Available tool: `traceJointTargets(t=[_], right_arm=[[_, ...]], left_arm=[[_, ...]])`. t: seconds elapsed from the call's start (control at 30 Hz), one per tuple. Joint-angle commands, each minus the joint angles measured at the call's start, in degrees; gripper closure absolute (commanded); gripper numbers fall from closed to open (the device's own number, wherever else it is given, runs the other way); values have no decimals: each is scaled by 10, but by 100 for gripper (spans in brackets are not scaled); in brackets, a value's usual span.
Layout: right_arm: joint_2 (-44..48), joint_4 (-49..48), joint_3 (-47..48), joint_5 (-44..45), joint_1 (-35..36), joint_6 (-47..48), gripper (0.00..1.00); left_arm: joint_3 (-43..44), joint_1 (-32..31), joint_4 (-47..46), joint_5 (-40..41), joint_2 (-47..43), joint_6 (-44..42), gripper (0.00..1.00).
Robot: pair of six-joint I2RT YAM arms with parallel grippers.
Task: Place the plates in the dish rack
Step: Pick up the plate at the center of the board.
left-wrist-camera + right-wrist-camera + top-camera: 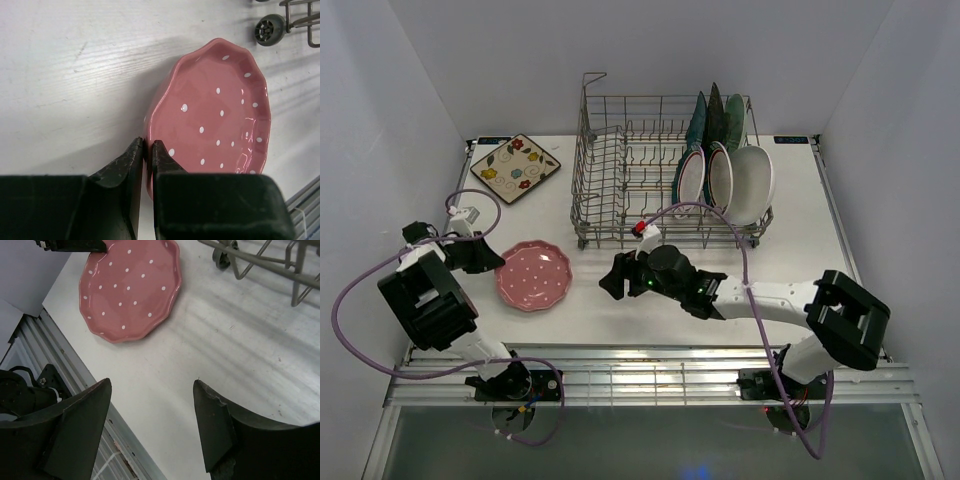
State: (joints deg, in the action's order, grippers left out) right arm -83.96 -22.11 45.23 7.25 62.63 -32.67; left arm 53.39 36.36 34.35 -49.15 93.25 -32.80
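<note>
White worktop [800, 260] has the pink dotted scalloped plate [533, 275] toward its front-left corner, my left gripper [147, 149] pinching the rim so I can lift it toward the grey wire dish rack [586, 160] by the back edge; right gripper [151, 385] moves open toward the plate.

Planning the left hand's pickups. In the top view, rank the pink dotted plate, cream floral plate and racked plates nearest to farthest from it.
1. The pink dotted plate, gripped at its rim by the left hand.
2. The cream floral plate, farther back on the left.
3. The racked plates, at the dish rack's right end.
</note>
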Motion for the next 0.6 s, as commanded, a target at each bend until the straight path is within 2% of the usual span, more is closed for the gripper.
traceJointTargets(t=[0.0,0.57], right_arm=[[-36,-108,-8,3,13,-49,28],[-180,-203,19,27,25,-144,29]], left_arm=[[24,2,40,-90,2,-21,100],[73,2,174,-163,85,-85,100]])
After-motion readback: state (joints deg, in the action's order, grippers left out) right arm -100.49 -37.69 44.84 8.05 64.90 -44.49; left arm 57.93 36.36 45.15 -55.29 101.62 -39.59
